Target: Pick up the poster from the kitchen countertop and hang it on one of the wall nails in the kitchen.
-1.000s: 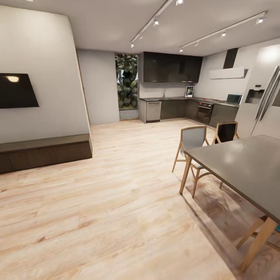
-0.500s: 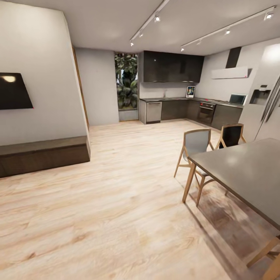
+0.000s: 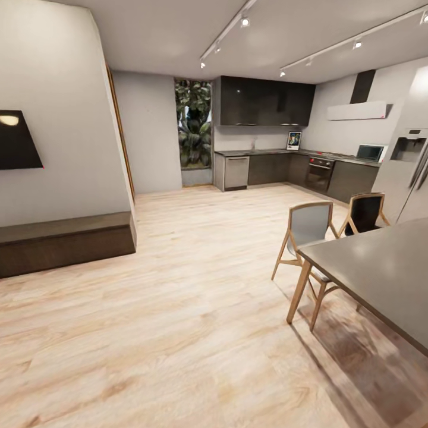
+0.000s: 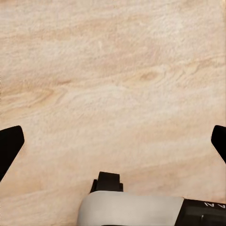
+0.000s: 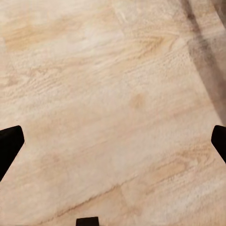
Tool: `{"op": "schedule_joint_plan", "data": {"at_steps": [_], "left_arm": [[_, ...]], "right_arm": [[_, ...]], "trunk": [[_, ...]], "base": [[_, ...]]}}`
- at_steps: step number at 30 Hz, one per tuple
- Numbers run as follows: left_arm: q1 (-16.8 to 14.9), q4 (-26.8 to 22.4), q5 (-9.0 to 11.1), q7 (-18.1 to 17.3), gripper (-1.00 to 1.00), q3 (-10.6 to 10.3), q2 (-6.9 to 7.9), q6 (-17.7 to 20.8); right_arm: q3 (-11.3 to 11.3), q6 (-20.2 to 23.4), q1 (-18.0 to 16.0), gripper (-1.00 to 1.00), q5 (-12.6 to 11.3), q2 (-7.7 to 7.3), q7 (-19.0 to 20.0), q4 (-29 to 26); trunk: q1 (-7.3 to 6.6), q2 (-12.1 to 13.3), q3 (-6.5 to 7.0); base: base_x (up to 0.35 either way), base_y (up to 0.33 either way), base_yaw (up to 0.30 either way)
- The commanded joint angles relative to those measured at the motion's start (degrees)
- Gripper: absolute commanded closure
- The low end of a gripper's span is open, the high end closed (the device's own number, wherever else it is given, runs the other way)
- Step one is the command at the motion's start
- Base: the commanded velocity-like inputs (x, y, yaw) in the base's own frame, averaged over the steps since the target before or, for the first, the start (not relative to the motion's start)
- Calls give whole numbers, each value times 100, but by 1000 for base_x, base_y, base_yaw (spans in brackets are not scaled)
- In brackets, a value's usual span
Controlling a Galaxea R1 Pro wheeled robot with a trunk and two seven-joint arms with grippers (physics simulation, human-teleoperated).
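Far across the room, the poster stands upright on the kitchen countertop, leaning against the pale back wall in the corner of the L-shaped worktop. At this distance no wall nail can be made out. My left gripper is open, its black fingertips spread wide over bare wooden floor. Likewise, my right gripper is open above the floor, with nothing between its fingertips.
A dark dining table with two wooden chairs stands at the right. A steel fridge is beyond it. A low dark bench under a wall TV lines the left wall. Light wood floor stretches toward the kitchen.
The whole view has shifted: the camera has moved forward, so table and chairs slide right and the kitchen looks a little nearer.
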Motion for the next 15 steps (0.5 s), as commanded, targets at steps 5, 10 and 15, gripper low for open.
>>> {"op": "schedule_joint_plan", "data": {"at_steps": [5,10,15], "left_arm": [[1,-11,-4,0,-100,16,-5,-10],[1,-13,-4,0,-100,16,-5,-10],[1,-13,-4,7,-100,16,-5,-6]], "right_arm": [[2,-14,-3,-100,24,0,-22,4],[2,-14,-3,-100,24,0,-22,4],[2,-14,-3,-100,24,0,-22,4]], "trunk": [[4,-2,-4],[4,-2,-4],[4,-2,-4]], "base": [[250,68,0],[68,17,0],[209,13,0]]}}
